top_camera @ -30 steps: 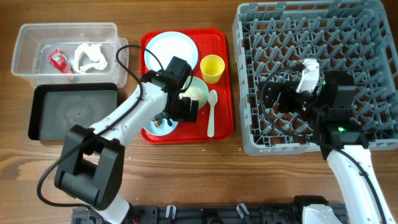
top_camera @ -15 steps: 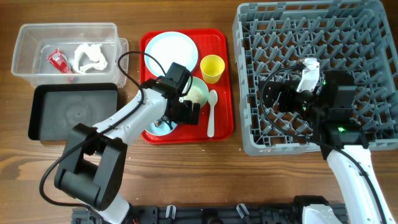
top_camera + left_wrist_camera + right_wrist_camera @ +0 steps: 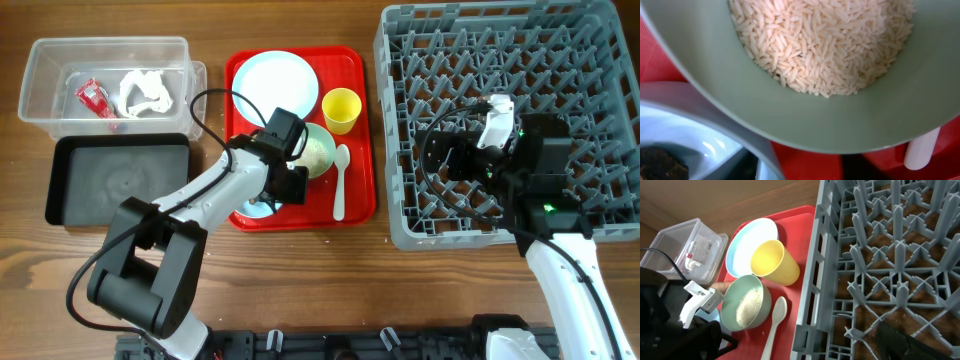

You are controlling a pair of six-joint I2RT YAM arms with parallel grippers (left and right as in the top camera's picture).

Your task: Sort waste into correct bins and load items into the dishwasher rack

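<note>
Rice [image 3: 825,40] sits in a heap inside one bowl [image 3: 318,150]. That bowl is on the red tray [image 3: 362,140], just beside the yellow cup [image 3: 341,108] and the white spoon [image 3: 340,182]. Your left claw [image 3: 290,182] is right at the bowl's edge (its camera is so close that you see only rice and bowl wall), and its fingers are apart. A second bowl [image 3: 700,145] peeks out beside it, with a brown lump [image 3: 657,165] inside. The round plate [image 3: 275,80] lies on the tray too. The red wrapper [image 3: 95,98] and white tissue [image 3: 145,92] are in the clear tub [image 3: 105,45], next to the black tray [image 3: 120,180]. Your right claw [image 3: 450,160] hangs over the grey rack [image 3: 590,60]. Its fingers are wide apart.
</note>
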